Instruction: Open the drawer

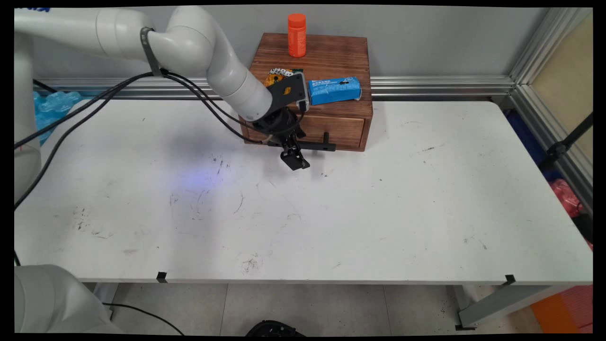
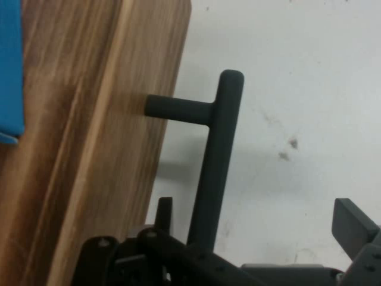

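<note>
We are looking at the gripper [image 1: 294, 158] hanging just above the white table [image 1: 331, 222], right in front of a small wooden drawer box [image 1: 338, 57] that is standing against the far wall. In the hand view we are seeing the two fingers [image 2: 354, 226] spread well apart, with the drawer's black bar handle [image 2: 217, 161] running between them; neither finger is touching the bar, and nothing is being held. The handle is standing off the drawer front [image 1: 338, 129] on short posts, and the drawer is appearing closed, flush with the box.

Going farther back, we are finding three things resting on top of the box. A blue packet [image 1: 334, 90] is lying near the front edge, toward the right. Just to its left, an orange and black packet [image 1: 278, 76] is peeking out, partly hidden behind the arm's wrist. At the back of the top, an orange bottle [image 1: 297, 35] is standing upright, well apart from both packets.
</note>
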